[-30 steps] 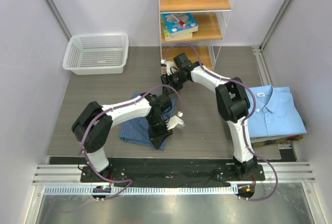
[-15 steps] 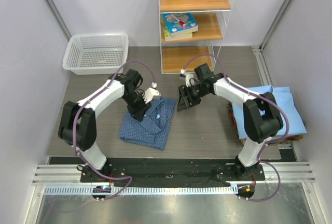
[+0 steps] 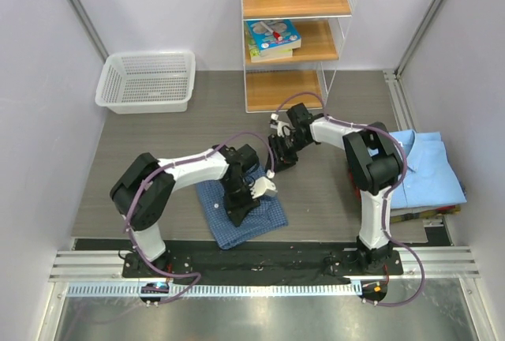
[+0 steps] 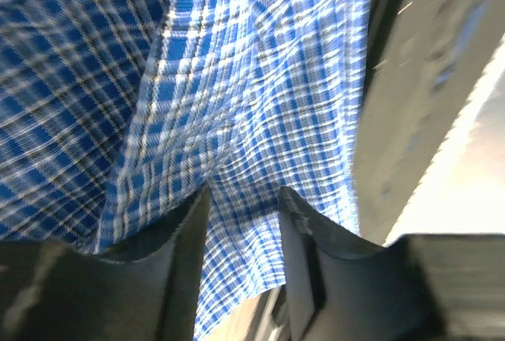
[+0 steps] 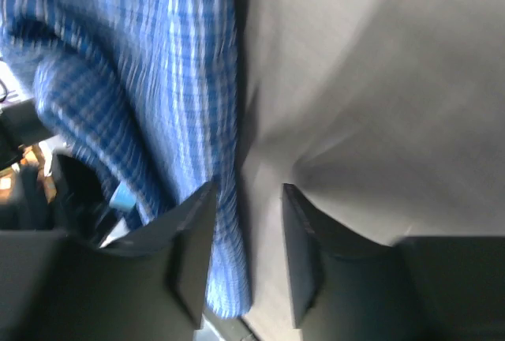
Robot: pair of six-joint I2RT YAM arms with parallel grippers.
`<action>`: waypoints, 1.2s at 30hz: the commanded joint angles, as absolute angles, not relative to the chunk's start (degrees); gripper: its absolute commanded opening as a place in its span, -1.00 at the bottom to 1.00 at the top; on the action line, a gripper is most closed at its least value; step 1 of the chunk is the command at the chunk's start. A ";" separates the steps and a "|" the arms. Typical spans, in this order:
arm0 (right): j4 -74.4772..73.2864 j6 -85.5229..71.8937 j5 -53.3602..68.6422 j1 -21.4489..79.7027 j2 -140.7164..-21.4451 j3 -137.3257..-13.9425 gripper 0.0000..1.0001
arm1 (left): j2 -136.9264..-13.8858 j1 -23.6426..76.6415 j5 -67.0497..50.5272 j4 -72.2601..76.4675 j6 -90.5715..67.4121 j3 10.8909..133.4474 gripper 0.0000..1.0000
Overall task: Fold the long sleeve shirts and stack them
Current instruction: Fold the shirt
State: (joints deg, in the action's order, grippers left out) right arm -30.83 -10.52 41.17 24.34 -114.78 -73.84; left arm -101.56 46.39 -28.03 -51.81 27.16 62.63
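The dark blue checked shirt (image 3: 260,216) lies as a rough, slightly skewed rectangle on the counter (image 3: 158,151), and everything else here is placed from it. The left gripper (image 4: 242,195) is planted on the middle of that shirt, pointing down into the cloth. Its jaws stand a narrow gap apart with checked fabric filling the gap, and through the blur I cannot tell whether they pinch a fold or merely press on it. Either way, the pose looks meant to pin the bundle so that a fold holds.

The right gripper (image 5: 248,191) hangs just off the shirt's far right corner, jaws apart with bare counter showing between them and the shirt's edge beside one finger. I judge it is placed to catch or tuck that corner. The light blue shirt (image 3: 418,171) sits well to the right of the checked shirt, already folded with its collar up, so it reads as the base of the stack. The checked one has yet to be tidied and carried onto it.

The counter is matte grey wood-grain. Beyond the checked shirt stands a wooden shelf unit (image 3: 284,92) with books, and well off to the shirt's far left is a white mesh basket (image 3: 146,80). Pale walls close in on either side of the shirt
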 commanded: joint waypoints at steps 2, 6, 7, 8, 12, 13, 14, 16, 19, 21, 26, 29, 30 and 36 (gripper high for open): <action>-29.62 -7.92 38.93 25.66 -121.71 -83.57 -0.53 | -91.16 40.88 -42.97 -48.25 22.59 64.34 -0.05; -33.74 -0.28 38.14 29.70 -129.53 -99.08 -0.88 | -82.02 33.08 -46.14 -48.95 20.57 64.60 0.03; -35.32 1.56 38.06 30.58 -130.86 -101.75 -0.91 | -81.57 30.78 -46.84 -50.00 19.61 64.95 0.03; -35.77 2.19 38.06 32.67 -133.39 -104.13 -0.95 | -81.21 28.33 -47.98 -50.62 18.29 65.39 0.04; -39.01 4.65 36.92 37.16 -138.42 -117.81 -0.97 | -80.68 12.36 -50.01 -52.82 16.52 64.78 0.04; -39.89 4.66 36.31 37.44 -139.12 -120.04 -0.96 | -80.77 10.13 -50.18 -53.00 16.52 64.25 0.05; -40.77 4.75 35.86 37.53 -139.39 -121.62 -0.86 | -81.12 8.28 -50.79 -54.13 17.92 63.81 0.06; -41.40 5.62 32.44 37.01 -137.21 -121.04 -0.71 | -82.87 5.19 -50.80 -56.06 20.20 63.63 0.11; -41.31 5.89 29.01 33.67 -130.62 -114.28 -0.34 | -84.19 4.40 -50.89 -55.73 22.15 62.93 0.21; -41.22 4.23 29.26 31.13 -124.75 -107.86 -0.08 | -85.42 4.57 -50.28 -53.18 21.98 63.10 0.23; -40.25 0.62 32.60 25.66 -114.36 -89.61 0.19 | -91.39 4.48 -50.62 -54.75 24.61 68.19 0.24; -38.85 -2.01 38.56 25.66 -112.59 -82.82 0.26 | -92.46 4.48 -50.28 -55.28 25.75 69.69 0.25; -37.80 -4.46 40.32 25.66 -112.85 -81.75 0.27 | -92.46 4.48 -50.10 -55.54 26.27 69.70 0.28; -32.17 -9.49 46.67 26.63 -118.20 -78.75 0.15 | -90.09 4.39 -46.58 -55.46 29.79 66.45 0.37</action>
State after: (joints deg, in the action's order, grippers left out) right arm -36.82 -4.78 40.23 24.97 -114.89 -79.29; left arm -92.99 4.47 -47.64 -54.61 25.85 67.35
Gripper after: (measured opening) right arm 0.629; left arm 0.685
